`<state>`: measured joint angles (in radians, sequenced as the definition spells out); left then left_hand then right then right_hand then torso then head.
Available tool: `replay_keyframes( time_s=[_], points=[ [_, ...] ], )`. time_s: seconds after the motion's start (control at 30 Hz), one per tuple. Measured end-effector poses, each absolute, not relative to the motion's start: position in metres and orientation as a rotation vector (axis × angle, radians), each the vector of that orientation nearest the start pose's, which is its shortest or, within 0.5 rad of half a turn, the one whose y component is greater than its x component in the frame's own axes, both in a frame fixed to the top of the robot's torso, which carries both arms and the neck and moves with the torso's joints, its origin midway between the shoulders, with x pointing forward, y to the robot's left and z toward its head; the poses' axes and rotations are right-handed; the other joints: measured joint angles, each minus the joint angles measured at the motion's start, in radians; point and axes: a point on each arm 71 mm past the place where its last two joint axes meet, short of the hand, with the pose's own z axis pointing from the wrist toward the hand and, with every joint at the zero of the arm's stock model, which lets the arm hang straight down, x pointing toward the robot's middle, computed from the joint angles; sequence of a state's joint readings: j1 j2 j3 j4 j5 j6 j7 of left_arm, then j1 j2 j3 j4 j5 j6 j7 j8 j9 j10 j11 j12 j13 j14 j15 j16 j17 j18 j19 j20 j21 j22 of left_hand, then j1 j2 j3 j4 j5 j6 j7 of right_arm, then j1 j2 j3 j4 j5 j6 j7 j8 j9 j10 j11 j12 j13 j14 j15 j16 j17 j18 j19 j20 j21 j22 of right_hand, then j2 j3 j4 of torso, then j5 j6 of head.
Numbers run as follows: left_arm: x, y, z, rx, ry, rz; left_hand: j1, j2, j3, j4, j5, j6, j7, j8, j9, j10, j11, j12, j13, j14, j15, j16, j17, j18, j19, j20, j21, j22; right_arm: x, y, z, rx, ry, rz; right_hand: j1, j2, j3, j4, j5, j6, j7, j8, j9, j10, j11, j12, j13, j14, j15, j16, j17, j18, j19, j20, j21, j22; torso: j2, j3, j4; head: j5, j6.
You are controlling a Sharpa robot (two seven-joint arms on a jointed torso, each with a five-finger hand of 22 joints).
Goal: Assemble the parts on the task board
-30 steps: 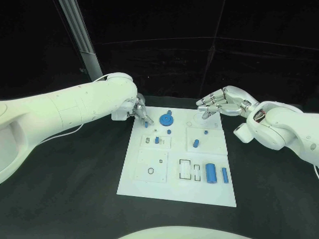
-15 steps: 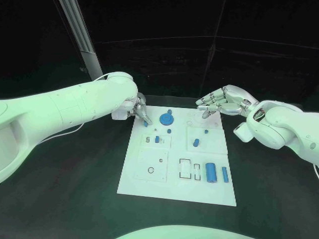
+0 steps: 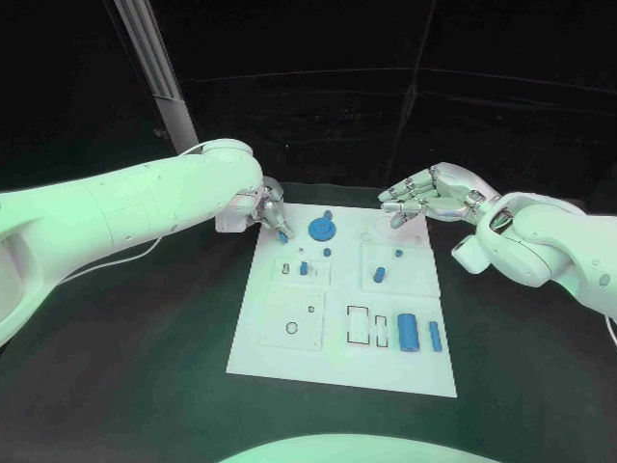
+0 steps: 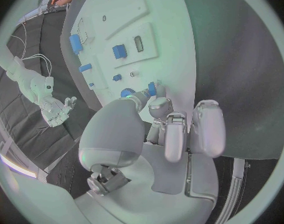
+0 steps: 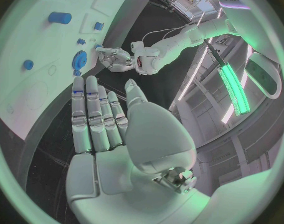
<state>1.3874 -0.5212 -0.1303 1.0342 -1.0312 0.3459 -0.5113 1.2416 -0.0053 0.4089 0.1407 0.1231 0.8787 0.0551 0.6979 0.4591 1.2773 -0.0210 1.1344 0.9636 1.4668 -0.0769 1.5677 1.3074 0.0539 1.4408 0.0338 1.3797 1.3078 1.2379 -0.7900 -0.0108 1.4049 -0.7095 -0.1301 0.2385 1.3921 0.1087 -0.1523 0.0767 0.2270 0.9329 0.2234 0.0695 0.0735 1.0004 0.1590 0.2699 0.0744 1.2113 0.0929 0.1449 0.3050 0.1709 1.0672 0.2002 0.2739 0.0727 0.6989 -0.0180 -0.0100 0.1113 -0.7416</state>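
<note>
Task board: the white task board (image 3: 298, 355) lies in the middle of the black tabletop (image 3: 128, 357), its long side running away from the robot.
Left robot hand: the left robot hand (image 3: 264, 214) is at the far left corner of the board; in the left wrist view a small blue part (image 4: 152, 88) sits pinched between its fingertips (image 4: 159, 104), right at the board's edge.
Right robot hand: the right robot hand (image 3: 422, 199) hovers over the far right corner of the board, fingers held side by side and lightly bent, grasping nothing; the right wrist view shows its palm bare.
Blue disc: a round blue disc (image 3: 321, 230) sits near the far edge of the board, just beside the left robot hand.
Small pieces: a small blue piece (image 3: 303, 270) stands in the left middle panel, and another blue piece (image 3: 378, 276) stands in the right middle panel.
Cylinders: a thick blue cylinder (image 3: 408, 333) and a thinner blue bar (image 3: 435, 337) lie side by side, apart, near the board's near right corner.
</note>
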Motion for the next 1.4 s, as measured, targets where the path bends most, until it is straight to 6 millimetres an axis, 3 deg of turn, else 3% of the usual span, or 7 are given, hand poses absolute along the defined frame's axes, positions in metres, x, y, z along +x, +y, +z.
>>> replay_keyframes(
  time_s=[0.2,0.6,1.1,1.4],
  points=[
    [0.560,0.205,-0.182,-0.155,2.345,-0.251,-0.018,-0.015,0.030,-0.011,0.000,-0.004,-0.003,0.008,0.008,0.008,-0.001,0.000,0.000,0.000,0.000,0.000,0.000,0.000,0.000,0.000,0.000,0.000,0.511,-0.198,-0.161,0.341,1.712,1.292,0.000,0.000,0.000,0.000,0.000,0.000,0.000,0.000,0.000,0.000,0.000,0.000,0.000,0.000,0.000,0.000,0.000,0.000,0.000,0.000,0.000,0.000,-0.001,0.0000,0.0030,-0.001,-0.001],
    [0.528,0.203,-0.176,-0.160,2.249,-0.368,-0.033,-0.027,0.053,-0.028,0.000,-0.005,-0.002,0.015,0.013,0.010,-0.002,0.000,0.000,0.000,0.000,0.000,0.000,0.000,0.000,0.000,0.000,0.000,0.511,-0.200,-0.162,0.343,1.712,1.288,0.000,0.000,0.003,0.003,0.000,-0.004,0.004,0.000,0.000,0.000,0.000,0.000,-0.001,0.000,0.000,0.000,-0.001,0.000,0.000,0.000,-0.004,-0.001,-0.001,-0.0001,0.0031,0.007,0.001],
    [0.503,0.198,-0.192,-0.147,2.182,-0.408,-0.023,-0.056,0.055,-0.031,-0.011,-0.001,-0.005,0.020,0.016,0.013,-0.006,0.000,-0.007,0.000,0.000,0.000,0.000,0.000,0.000,0.000,0.000,0.000,0.512,-0.202,-0.162,0.345,1.712,1.283,0.000,0.000,0.003,0.003,0.000,-0.004,0.004,0.000,0.000,0.000,0.000,0.004,-0.002,0.000,0.000,0.000,-0.003,0.000,0.000,0.000,-0.004,-0.001,-0.001,-0.0012,0.0001,0.013,0.003],
    [0.498,0.200,-0.199,-0.133,2.159,-0.394,-0.030,-0.065,0.068,-0.043,-0.012,-0.001,-0.005,0.020,0.016,0.018,-0.004,0.000,-0.006,0.000,0.000,0.000,0.000,0.000,0.003,-0.003,0.000,0.000,0.512,-0.203,-0.162,0.346,1.712,1.282,-0.005,0.005,0.000,0.006,0.000,-0.004,0.004,0.000,0.000,0.000,0.000,0.004,-0.003,0.000,0.000,0.000,-0.005,0.000,0.000,0.000,-0.004,-0.002,0.000,-0.0009,-0.0004,0.014,0.002]
  ],
)
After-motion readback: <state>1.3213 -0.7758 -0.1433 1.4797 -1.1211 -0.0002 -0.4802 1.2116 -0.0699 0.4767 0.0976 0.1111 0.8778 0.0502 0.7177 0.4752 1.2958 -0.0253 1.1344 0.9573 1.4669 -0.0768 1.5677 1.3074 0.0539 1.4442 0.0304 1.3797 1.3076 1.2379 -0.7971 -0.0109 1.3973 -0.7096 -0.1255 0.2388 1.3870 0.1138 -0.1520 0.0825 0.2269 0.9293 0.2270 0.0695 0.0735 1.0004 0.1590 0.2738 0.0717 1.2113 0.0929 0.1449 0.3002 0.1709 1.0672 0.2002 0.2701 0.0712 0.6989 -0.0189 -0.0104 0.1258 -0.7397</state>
